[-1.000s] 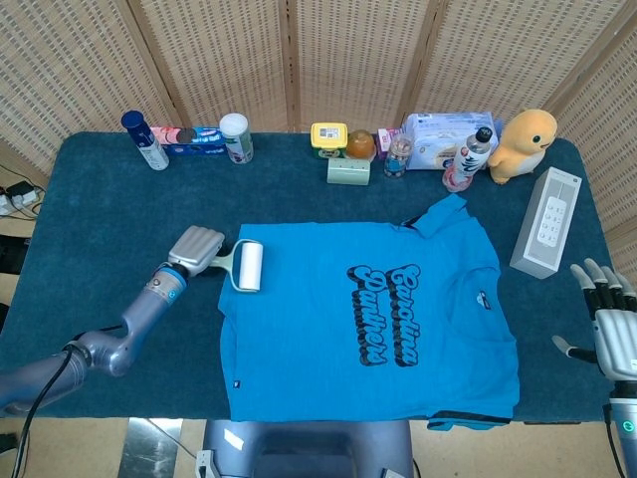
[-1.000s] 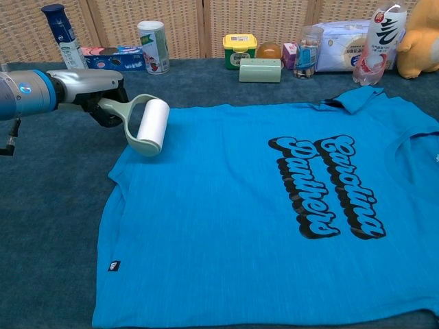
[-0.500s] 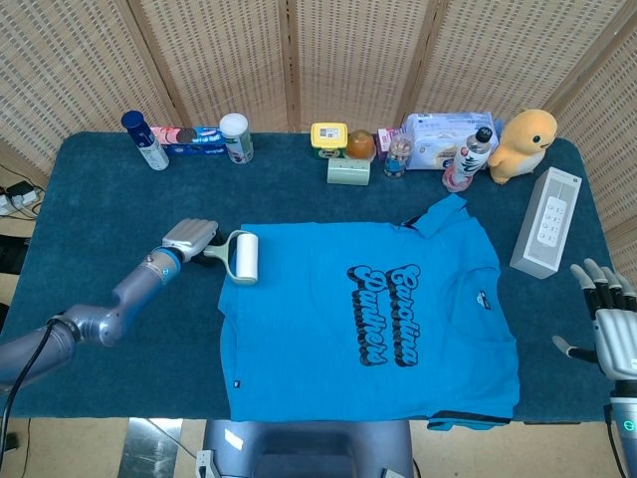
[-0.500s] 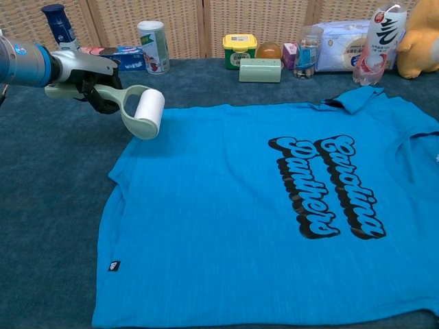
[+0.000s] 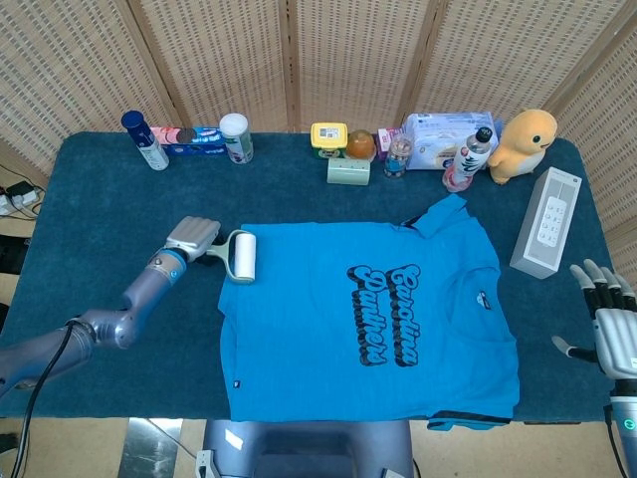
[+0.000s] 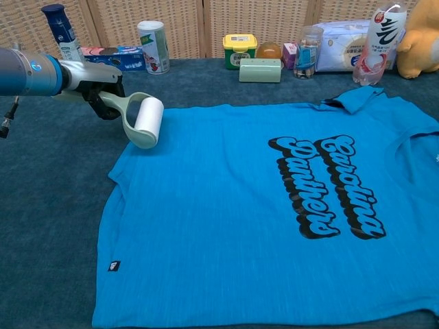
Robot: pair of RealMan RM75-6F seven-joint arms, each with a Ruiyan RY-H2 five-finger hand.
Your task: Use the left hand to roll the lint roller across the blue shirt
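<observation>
A blue shirt (image 5: 368, 319) (image 6: 274, 212) with a black "Carolina Panthers" print lies flat on the dark blue table. My left hand (image 5: 192, 240) (image 6: 96, 86) grips the pale green handle of a lint roller (image 5: 242, 256) (image 6: 146, 120). Its white roll sits at the shirt's back left corner, at the hem. My right hand (image 5: 605, 319) hangs off the table's right front corner with fingers spread and nothing in it; the chest view does not show it.
Along the back edge stand a blue spray bottle (image 5: 145, 139), toothpaste box (image 5: 194, 139), white can (image 5: 236, 137), yellow-lidded jar (image 5: 329, 138), green box (image 5: 348, 170), wipes pack (image 5: 448, 137), drink bottle (image 5: 466, 159) and orange plush lizard (image 5: 526, 142). A white box (image 5: 545, 221) lies right of the shirt.
The left hand drew the roller back toward the shirt's left edge, then shifted it slightly toward the front. The right hand stayed still.
</observation>
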